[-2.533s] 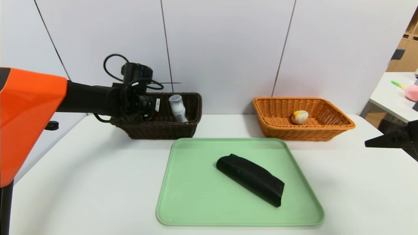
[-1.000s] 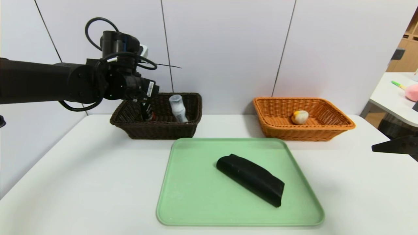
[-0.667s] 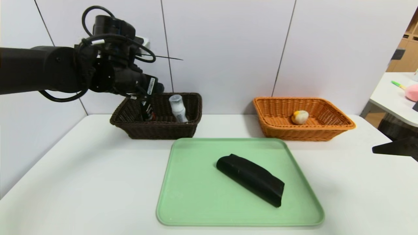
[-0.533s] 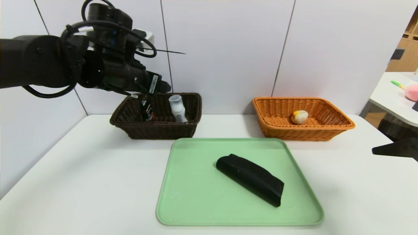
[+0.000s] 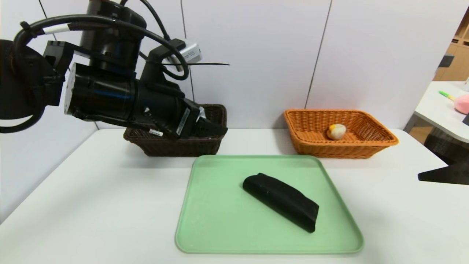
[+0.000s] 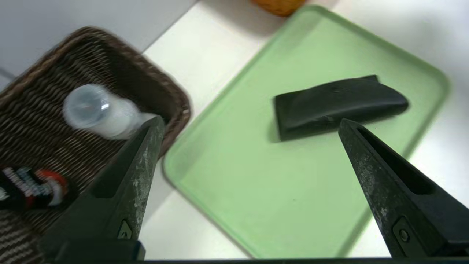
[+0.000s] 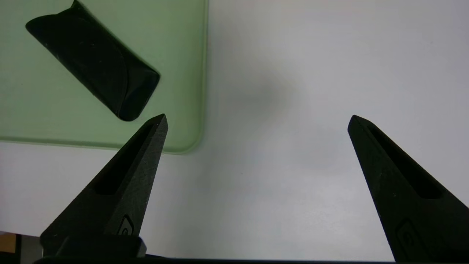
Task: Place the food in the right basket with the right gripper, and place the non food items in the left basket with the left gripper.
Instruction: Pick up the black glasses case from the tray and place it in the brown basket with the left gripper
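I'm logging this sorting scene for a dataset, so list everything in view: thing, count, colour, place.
Flat plastic tray: one, pale green, table centre.
Long folded pouch: one, black, lying on the tray.
Dark woven wicker basket: one, brown, far left.
Small capped bottle: one, translucent white, in the brown basket.
Printed squeeze tube: one, dark, in the brown basket.
Orange woven wicker basket: one, far right.
Small round bun: one, cream and yellow, in the orange basket.
Table: one, white.
Left claw: black, open, above the tray's near-basket edge.
Right claw: black, open, over bare table beside the tray.
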Action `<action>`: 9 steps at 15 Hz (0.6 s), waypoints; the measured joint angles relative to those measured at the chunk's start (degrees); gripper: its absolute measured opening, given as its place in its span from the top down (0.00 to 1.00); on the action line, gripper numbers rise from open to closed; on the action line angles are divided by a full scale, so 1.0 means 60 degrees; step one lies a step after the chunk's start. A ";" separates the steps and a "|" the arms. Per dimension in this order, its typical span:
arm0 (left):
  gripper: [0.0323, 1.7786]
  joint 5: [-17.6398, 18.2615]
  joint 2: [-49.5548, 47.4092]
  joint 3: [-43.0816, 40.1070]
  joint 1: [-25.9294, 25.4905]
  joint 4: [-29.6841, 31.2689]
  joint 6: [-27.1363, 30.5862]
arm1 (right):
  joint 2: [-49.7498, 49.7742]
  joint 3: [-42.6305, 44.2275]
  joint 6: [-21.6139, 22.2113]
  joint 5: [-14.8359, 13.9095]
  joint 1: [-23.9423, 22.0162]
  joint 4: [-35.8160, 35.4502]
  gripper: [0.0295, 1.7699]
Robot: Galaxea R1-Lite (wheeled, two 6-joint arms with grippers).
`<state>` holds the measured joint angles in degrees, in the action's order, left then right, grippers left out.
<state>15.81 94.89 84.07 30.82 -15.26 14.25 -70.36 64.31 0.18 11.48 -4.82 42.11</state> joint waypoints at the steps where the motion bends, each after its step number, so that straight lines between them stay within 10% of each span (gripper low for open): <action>1: 0.05 0.0266 0.0002 -0.0098 0.0132 0.0033 0.0173 | 0.0037 -0.0041 0.0000 0.0000 -0.0024 0.0002 0.04; 9: 0.05 0.0717 0.1040 0.0077 0.0809 0.0849 0.1166 | 0.0165 0.0008 -0.0039 -0.0037 -0.0047 -0.1073 0.04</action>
<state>20.11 101.13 84.53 35.67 -10.17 21.25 -69.38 64.35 -0.05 11.26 -5.10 35.67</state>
